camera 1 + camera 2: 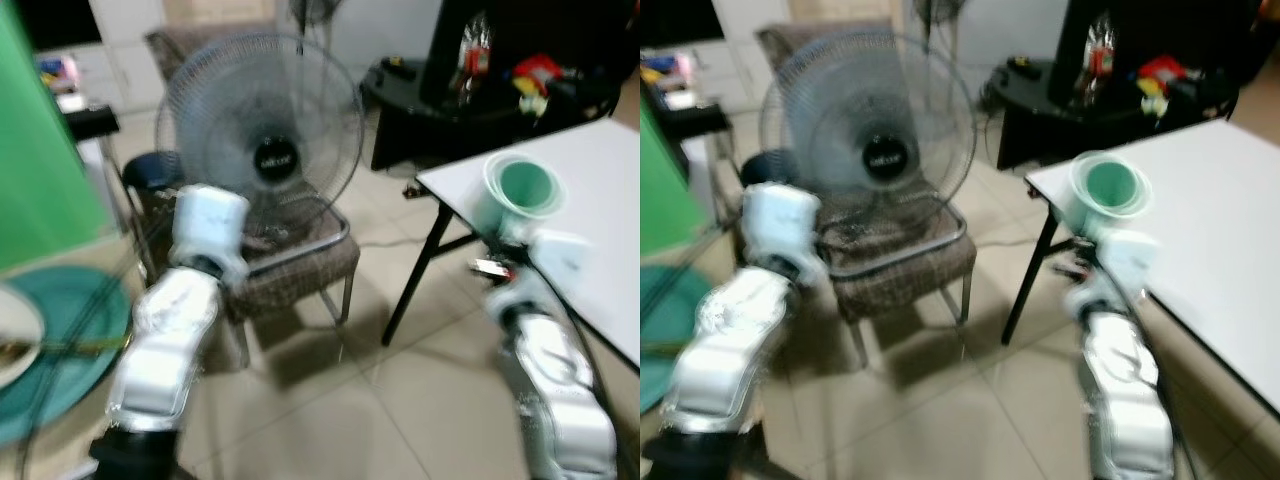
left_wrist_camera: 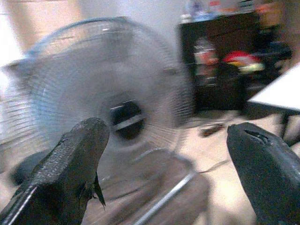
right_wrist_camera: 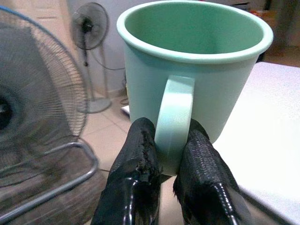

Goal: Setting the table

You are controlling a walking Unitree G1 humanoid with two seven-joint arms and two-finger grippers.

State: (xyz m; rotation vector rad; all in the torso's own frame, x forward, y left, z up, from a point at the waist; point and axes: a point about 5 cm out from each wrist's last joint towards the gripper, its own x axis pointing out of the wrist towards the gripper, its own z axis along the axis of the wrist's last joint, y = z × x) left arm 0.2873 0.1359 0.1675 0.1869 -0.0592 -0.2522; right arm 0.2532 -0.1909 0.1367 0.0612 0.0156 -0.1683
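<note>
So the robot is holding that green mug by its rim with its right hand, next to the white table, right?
Not quite. The right gripper holds the green mug by its handle, not its rim: the right wrist view shows the two black jaws closed on either side of the handle. The rest is right; the mug is up beside the white table.

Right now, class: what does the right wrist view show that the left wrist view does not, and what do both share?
Right wrist view alone: the right gripper shut on the handle of a mint green mug.

Left wrist view alone: the left gripper, open and holding nothing, and a dark cabinet.

Shared: the large fan and the white table.
</note>
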